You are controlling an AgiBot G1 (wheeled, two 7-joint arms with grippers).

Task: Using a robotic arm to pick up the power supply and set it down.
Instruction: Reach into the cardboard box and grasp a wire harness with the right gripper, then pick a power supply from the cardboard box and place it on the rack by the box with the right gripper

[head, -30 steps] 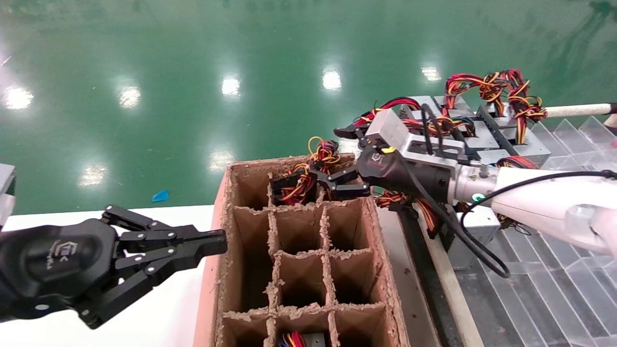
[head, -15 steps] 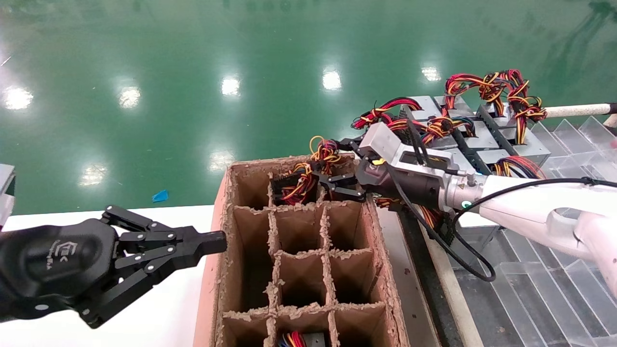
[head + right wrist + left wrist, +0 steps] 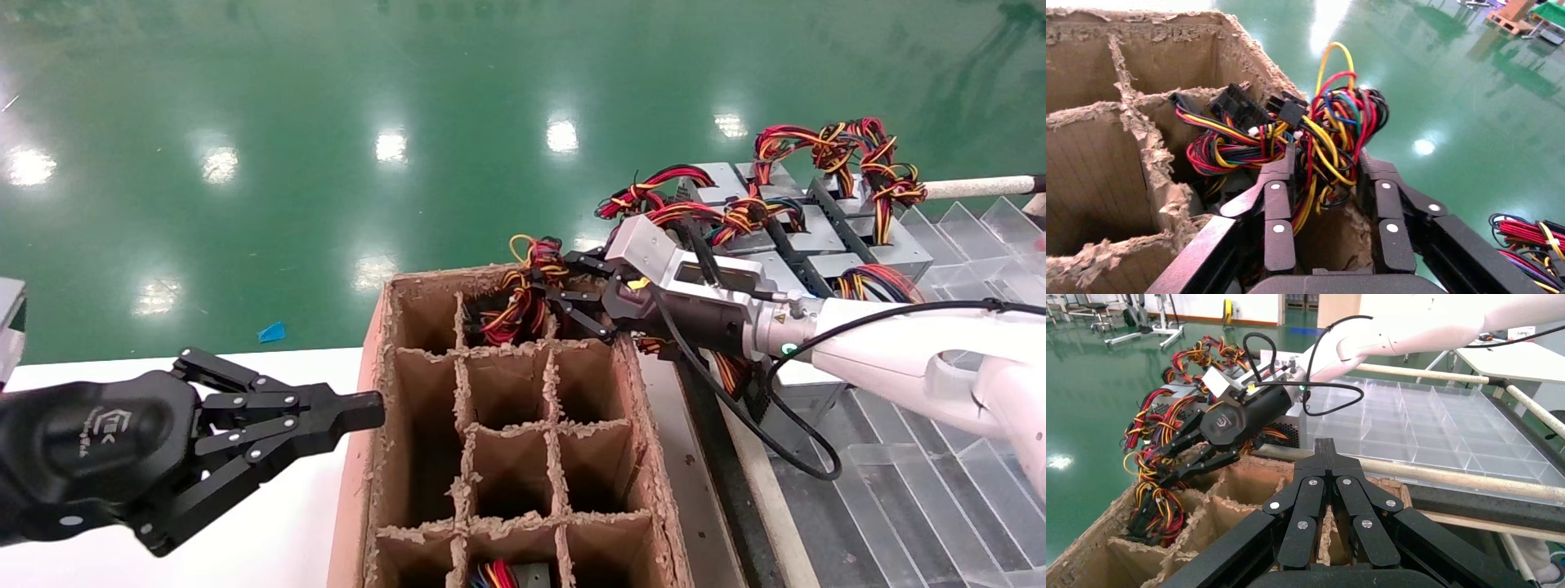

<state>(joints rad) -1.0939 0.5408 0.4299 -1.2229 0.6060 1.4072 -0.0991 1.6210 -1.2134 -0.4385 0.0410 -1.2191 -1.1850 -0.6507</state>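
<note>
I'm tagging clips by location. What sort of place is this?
Probably a factory or packing floor: a glossy green floor, rows of power supplies trailing wire bundles, and a divided cardboard box for packing them.

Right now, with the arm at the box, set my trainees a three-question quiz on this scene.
1. True or false: the left hand is inside the cardboard box.
2. The right hand is at the box's: A near row, B middle row, C far row?
3. What sticks up out of the far middle compartment?
Key: 1 false, it is beside the box; 2 C; 3 a wire bundle.
</note>
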